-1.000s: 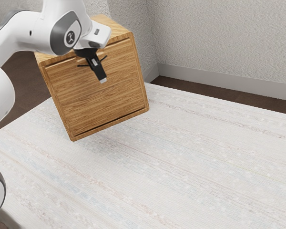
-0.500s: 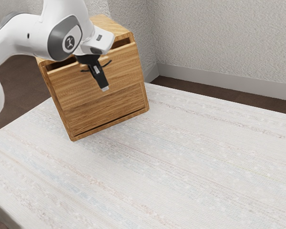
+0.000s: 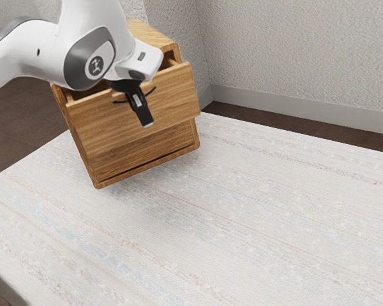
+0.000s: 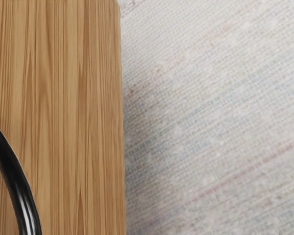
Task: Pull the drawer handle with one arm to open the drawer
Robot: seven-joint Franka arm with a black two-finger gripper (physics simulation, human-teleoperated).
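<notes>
The wooden cabinet (image 3: pixel 143 152) sits at the far corner of the table (image 3: pixel 255 210), near the wall (image 3: pixel 300 44). Its upper drawer (image 3: pixel 172 95) stands partly open, its front jutting out past the panel below and a dark gap showing behind its top edge. The white arm (image 3: pixel 51 44) reaches in from the exterior view's left, and the gripper (image 3: pixel 143 116) hangs in front of the drawer. The black fingers (image 3: pixel 139 105) look pinched together across the thin curved handle (image 3: pixel 121 101) (its two ends stick out on either side of them). In the wrist view, the drawer's grain (image 4: pixel 63 98) is close under the hand, the handle (image 4: pixel 14 181) arcs across it, and the pale woven table (image 4: pixel 210 122) lies beside.
</notes>
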